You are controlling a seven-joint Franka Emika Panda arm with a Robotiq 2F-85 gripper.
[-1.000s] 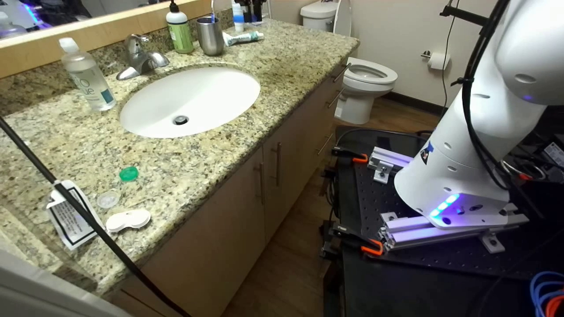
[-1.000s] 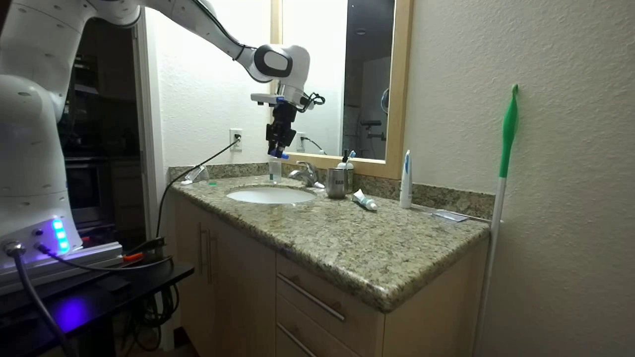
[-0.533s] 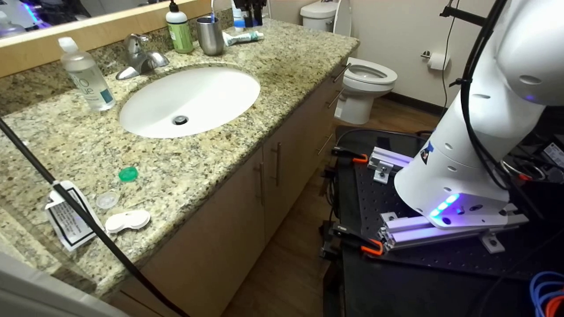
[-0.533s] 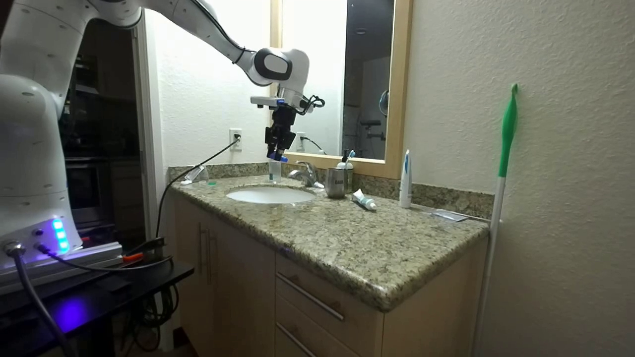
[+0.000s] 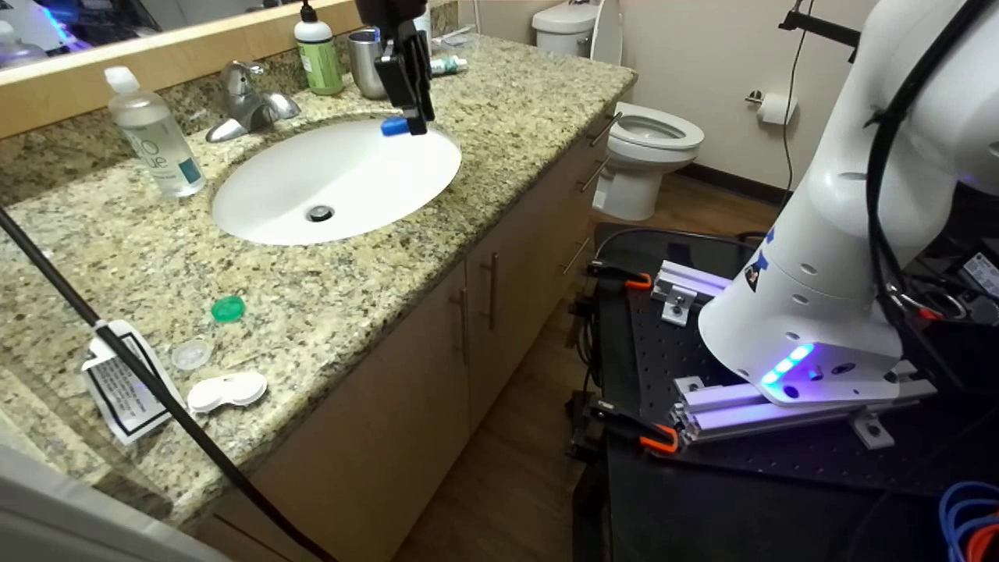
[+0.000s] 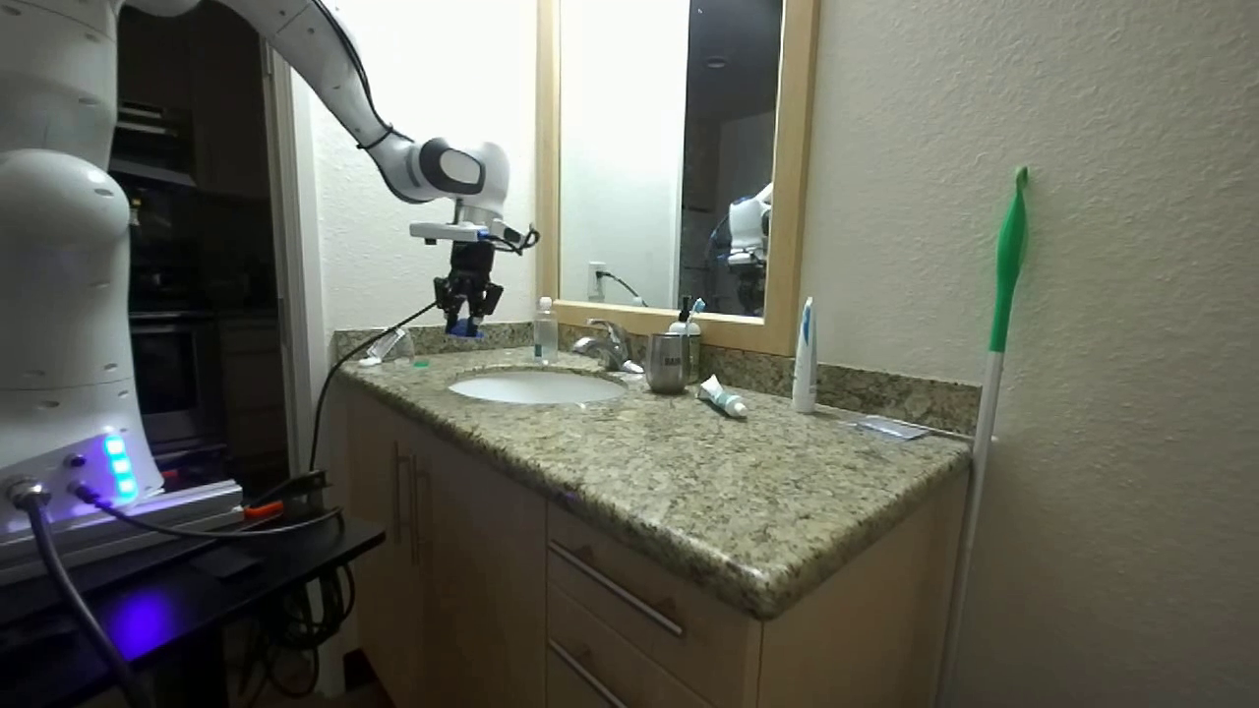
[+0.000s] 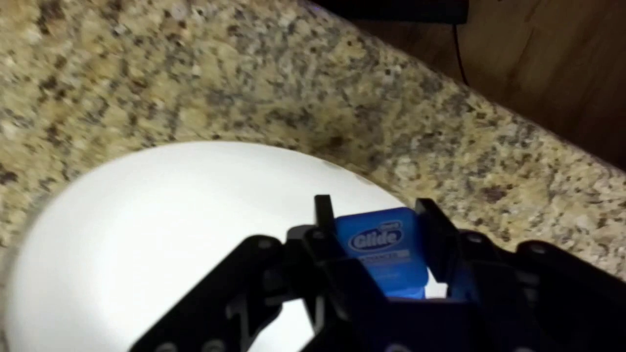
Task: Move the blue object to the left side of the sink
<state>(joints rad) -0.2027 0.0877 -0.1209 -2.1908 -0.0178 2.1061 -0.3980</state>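
Speckled beige stone makes the top of the bench point(image 5: 507, 117), and a mirror point(image 6: 620, 147) in a wooden frame is behind it. White and oval, the sink point(image 5: 359, 179) is set into the bench, with a drain point(image 5: 319, 213) in its bottom and the faucet point(image 5: 250, 101) just beside its rim. At the end of the arm point(image 6: 315, 74), the fingers point(image 7: 436, 239) point downward and are gripping the blue box point(image 7: 381, 249), one finger touching each side of it. On its face one can read "Glide"; the smaller print is blurred. Blue box and fingers are in the air, higher than the bench; in the wrist view, the white of the sink shows behind the blue box. Near the faucet stand upright a clear bottle point(image 5: 160, 144), a soap bottle point(image 5: 318, 62) and a steel cup point(image 6: 666, 364), which holds a toothbrush point(image 6: 697, 309). Near the steel cup lies a tube point(image 6: 722, 397). Well apart from these, on the same bench, lie a green cap point(image 5: 228, 309), a clear cap point(image 5: 191, 354), a white case point(image 5: 227, 391) and a printed packet point(image 5: 129, 390). A black cable point(image 5: 168, 396) crosses in front of the packet in an exterior view.
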